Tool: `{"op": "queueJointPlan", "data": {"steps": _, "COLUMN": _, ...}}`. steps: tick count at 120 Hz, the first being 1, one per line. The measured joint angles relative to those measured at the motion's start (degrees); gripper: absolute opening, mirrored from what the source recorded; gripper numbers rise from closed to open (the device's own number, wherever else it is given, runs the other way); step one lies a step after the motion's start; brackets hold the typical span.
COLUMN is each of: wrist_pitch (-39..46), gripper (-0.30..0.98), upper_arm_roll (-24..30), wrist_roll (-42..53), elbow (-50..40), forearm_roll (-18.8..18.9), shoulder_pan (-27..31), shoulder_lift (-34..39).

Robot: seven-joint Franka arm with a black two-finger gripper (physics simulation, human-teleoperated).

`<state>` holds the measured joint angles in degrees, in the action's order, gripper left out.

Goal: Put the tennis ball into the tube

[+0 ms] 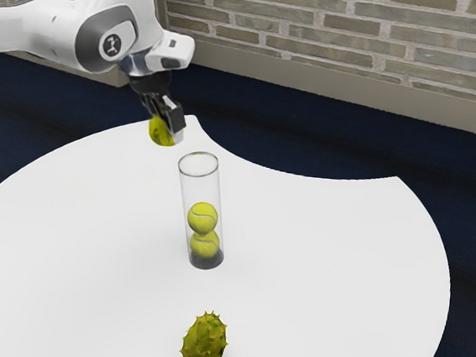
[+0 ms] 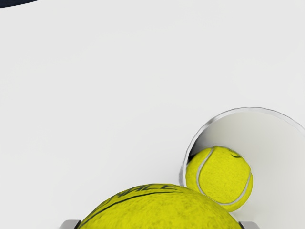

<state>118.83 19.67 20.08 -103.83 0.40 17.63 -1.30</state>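
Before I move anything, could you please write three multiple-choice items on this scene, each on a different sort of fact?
1. How many tennis balls are inside the tube?
A) One
B) Two
C) Three

2. Where is the spiky green fruit?
A) In the tube
B) In the jaws
C) On the table

3. What state are the jaws in?
A) Shut on another ball
B) Open and empty
C) Shut on the tube's rim

1 B: one sits above the other behind the clear wall.
2 C: the exterior view shows it resting there.
3 A: they touch it from both sides.
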Motion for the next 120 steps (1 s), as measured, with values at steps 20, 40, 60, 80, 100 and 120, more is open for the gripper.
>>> {"op": "queueJointPlan", "data": {"steps": 20, "wrist_pitch": -1.3, "gripper": 0.26, "upper_arm_roll": 0.0, "wrist_roll": -0.1, "elbow": 6.0, "forearm_roll": 1.9, "shoulder_pan": -1.6, "shoulder_lift": -6.8}}
{"op": "queueJointPlan", "data": {"steps": 40, "wrist_pitch": -1.9, "gripper": 0.28, "upper_arm_roll": -0.1, "wrist_roll": -0.3, "elbow": 9.4, "forearm_roll": 3.0, "shoulder_pan": -3.3, "shoulder_lift": -11.0}}
{"op": "queueJointPlan", "data": {"steps": 60, "wrist_pitch": -2.2, "gripper": 0.35, "upper_arm_roll": -0.1, "wrist_roll": -0.5, "elbow": 9.1, "forearm_roll": 3.7, "shoulder_pan": -4.8, "shoulder_lift": -9.4}}
{"op": "queueJointPlan", "data": {"steps": 80, "wrist_pitch": -2.5, "gripper": 0.46, "upper_arm_roll": 0.2, "wrist_roll": -0.7, "elbow": 7.6, "forearm_roll": 3.6, "shoulder_pan": -5.6, "shoulder_lift": -8.0}}
{"op": "queueJointPlan", "data": {"steps": 100, "wrist_pitch": -2.7, "gripper": 0.58, "upper_arm_roll": 0.3, "wrist_roll": -0.8, "elbow": 7.7, "forearm_roll": 3.5, "shoulder_pan": -5.6, "shoulder_lift": -8.1}}
{"op": "queueJointPlan", "data": {"steps": 120, "wrist_pitch": -8.5, "gripper": 0.64, "upper_arm_roll": 0.7, "wrist_roll": -0.7, "elbow": 10.9, "forearm_roll": 4.0, "shoulder_pan": -6.3, "shoulder_lift": -6.7}}
